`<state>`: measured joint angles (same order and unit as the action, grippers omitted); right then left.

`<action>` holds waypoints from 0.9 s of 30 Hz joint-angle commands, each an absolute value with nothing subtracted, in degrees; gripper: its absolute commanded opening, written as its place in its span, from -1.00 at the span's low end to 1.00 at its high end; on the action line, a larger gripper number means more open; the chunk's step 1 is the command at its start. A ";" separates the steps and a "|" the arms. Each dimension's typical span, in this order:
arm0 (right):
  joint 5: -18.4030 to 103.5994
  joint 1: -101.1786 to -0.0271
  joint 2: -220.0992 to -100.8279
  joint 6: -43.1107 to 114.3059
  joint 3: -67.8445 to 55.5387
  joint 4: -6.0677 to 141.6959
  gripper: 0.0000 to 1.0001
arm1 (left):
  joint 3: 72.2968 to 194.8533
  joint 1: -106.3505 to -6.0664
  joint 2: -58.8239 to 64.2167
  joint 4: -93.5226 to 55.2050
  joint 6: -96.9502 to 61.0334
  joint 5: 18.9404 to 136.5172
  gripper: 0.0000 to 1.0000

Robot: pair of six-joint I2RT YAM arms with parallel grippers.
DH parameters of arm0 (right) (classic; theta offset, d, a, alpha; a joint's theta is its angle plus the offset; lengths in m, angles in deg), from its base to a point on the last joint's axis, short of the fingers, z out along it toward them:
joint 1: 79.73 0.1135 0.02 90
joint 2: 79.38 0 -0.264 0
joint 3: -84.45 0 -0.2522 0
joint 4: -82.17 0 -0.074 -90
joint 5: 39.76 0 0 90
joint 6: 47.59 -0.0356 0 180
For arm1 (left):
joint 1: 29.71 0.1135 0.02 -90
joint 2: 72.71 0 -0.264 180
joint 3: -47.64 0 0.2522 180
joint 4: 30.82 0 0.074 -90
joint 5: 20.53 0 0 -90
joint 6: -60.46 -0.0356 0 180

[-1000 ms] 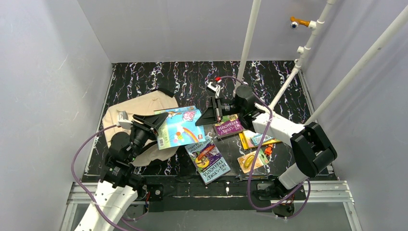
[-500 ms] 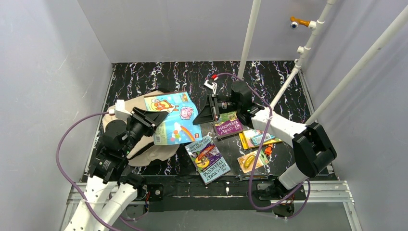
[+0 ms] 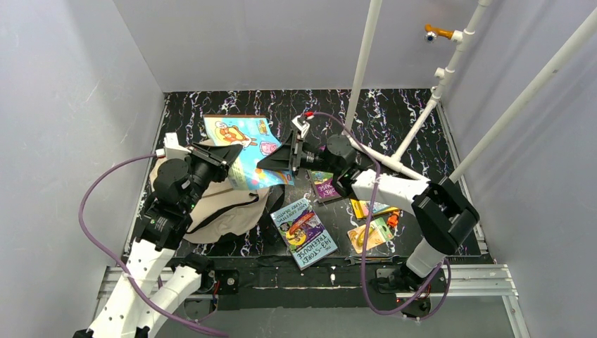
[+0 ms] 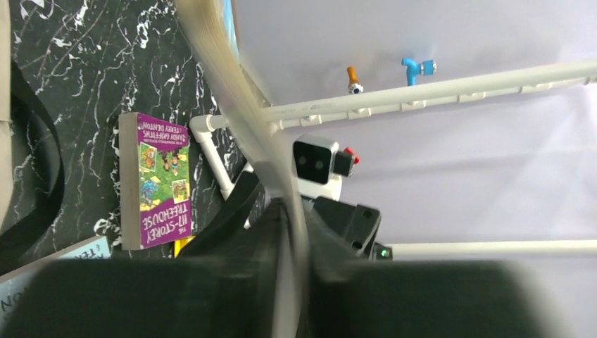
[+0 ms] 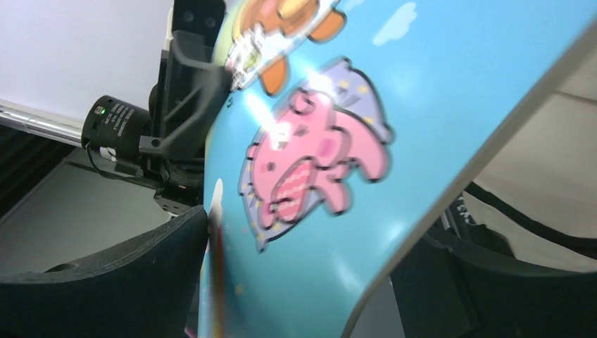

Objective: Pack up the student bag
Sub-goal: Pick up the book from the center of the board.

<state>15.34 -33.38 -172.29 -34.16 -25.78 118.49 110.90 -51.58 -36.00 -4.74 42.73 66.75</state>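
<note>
A thin blue picture book (image 3: 239, 137) with a pink pig on its cover (image 5: 317, 162) hangs tilted in the air above the student bag (image 3: 218, 211). The bag is soft beige fabric with a thin black strap (image 3: 236, 205) and lies on the left of the table. My left gripper (image 3: 224, 156) is shut on the book's left edge, and the page edge (image 4: 281, 176) runs up from between its jaws (image 4: 288, 211). My right gripper (image 3: 278, 160) stands open at the book's right side. Its jaws (image 5: 310, 239) are wide apart with the curved cover between them.
A purple Treehouse book (image 3: 327, 184) (image 4: 158, 179) lies below the right gripper. Another book (image 3: 304, 232) lies near the front edge. Yellow packets (image 3: 371, 236) and a flat yellow item (image 3: 373, 208) lie at the right. White pipes (image 3: 362, 56) rise at the back right, and grey walls enclose the table.
The left gripper has shut on the blue book and carried it up and toward the back. The right gripper has opened and followed it leftward. More of the bag shows.
</note>
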 commanded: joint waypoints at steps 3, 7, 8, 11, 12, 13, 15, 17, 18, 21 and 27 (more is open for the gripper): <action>24.71 -32.09 -174.57 -46.34 -28.16 137.13 0.62 | 113.36 -51.43 -35.33 -7.28 43.16 67.81 -1.00; 26.03 -32.48 -175.25 -50.36 -29.39 143.05 0.13 | 110.50 -51.46 -38.15 -5.19 43.33 67.75 -1.00; 26.35 -32.86 -174.88 -50.23 -30.04 143.36 0.19 | 109.99 -51.42 -38.89 -4.51 43.32 67.53 -1.00; 26.15 -34.10 -174.49 -49.82 -31.57 143.65 0.44 | 109.21 -51.42 -40.61 -3.60 43.06 66.75 -1.00; 25.78 -34.46 -174.48 -49.71 -31.49 143.72 0.48 | 109.26 -51.42 -40.73 -3.42 42.80 66.85 -1.00; 25.22 -34.66 -174.63 -49.70 -31.13 143.82 0.48 | 109.55 -51.42 -40.63 -3.02 42.53 67.02 -1.00; 23.34 -34.73 -175.17 -49.90 -29.41 144.12 0.38 | 110.12 -51.42 -40.19 -2.73 42.13 67.60 -1.00; 22.38 -34.73 -175.46 -50.33 -28.68 144.22 0.18 | 110.27 -51.42 -39.81 -2.85 41.82 68.28 -1.00; 22.75 -34.77 -175.26 -50.51 -28.99 144.71 -0.02 | 110.38 -51.42 -39.62 -2.60 41.56 68.66 -1.00; 22.73 -36.02 -175.01 -50.64 -29.53 145.14 -0.87 | 111.93 -51.44 -39.34 2.32 40.02 69.46 -0.46; 19.49 -40.25 -174.54 -50.83 -29.65 144.45 -0.97 | 116.04 -51.42 -41.39 16.56 31.15 71.17 0.96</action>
<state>21.55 -37.60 -175.43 -50.62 -31.24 140.50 112.23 -51.34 -39.48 6.78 38.16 69.09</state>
